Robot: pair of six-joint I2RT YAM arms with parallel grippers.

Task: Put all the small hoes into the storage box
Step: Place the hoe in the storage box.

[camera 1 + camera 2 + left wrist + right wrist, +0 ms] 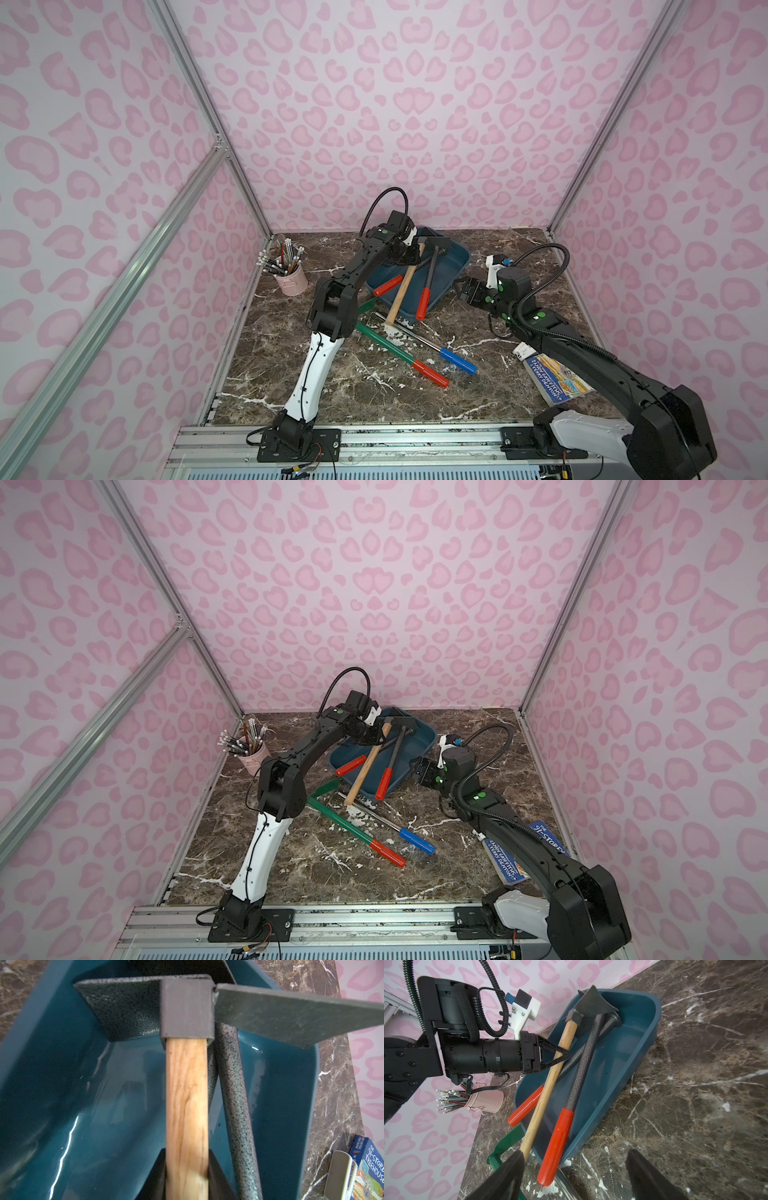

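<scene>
I see the wooden-handled hoe (pixel 402 291) lying slantwise, its dark metal head over the far end of the shallow teal box (pixel 453 266), its handle end past the near rim.

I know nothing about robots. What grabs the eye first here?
The pink spotted walls all around. Then the left tool, shut on a wooden-handled hoe, its head at the far end of the blue tray, where two red-handled garden tools lie.

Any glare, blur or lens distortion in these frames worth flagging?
Left wrist view: white glare streaks on the storage box floor; the small hoe handle goes soft nearest the lens. Right wrist view: the right hand's fingers are dark, blurred wedges. Both top views: wide-angle, frame posts splay outward.
</scene>
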